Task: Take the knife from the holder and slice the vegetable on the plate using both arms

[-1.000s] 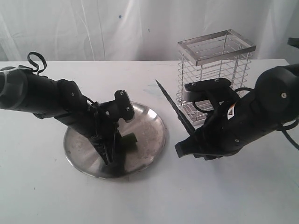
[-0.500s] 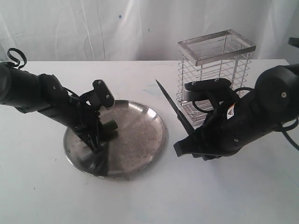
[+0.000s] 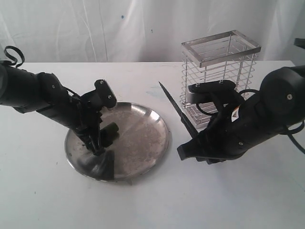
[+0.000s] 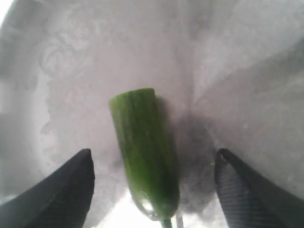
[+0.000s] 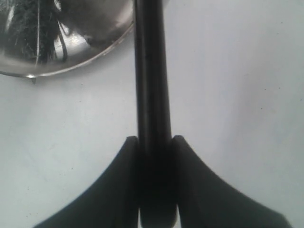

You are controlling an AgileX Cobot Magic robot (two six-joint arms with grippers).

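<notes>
Left jaws stand wide open astride the chilli pepper (image 4: 145, 152), lying left on the steel plate (image 3: 143, 138). It looks light, slick and roll-prone: pinch it mid-body. Right jaws clamp the knife (image 5: 152, 85).

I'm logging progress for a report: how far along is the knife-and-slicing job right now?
Done: the knife is out of the holder, clamped in the right gripper, its blade between holder and plate. In hand: the left gripper stands open astride the vegetable on the plate, not gripping it. Left: steady the vegetable, bring the blade over, slice; no slices show.
</notes>
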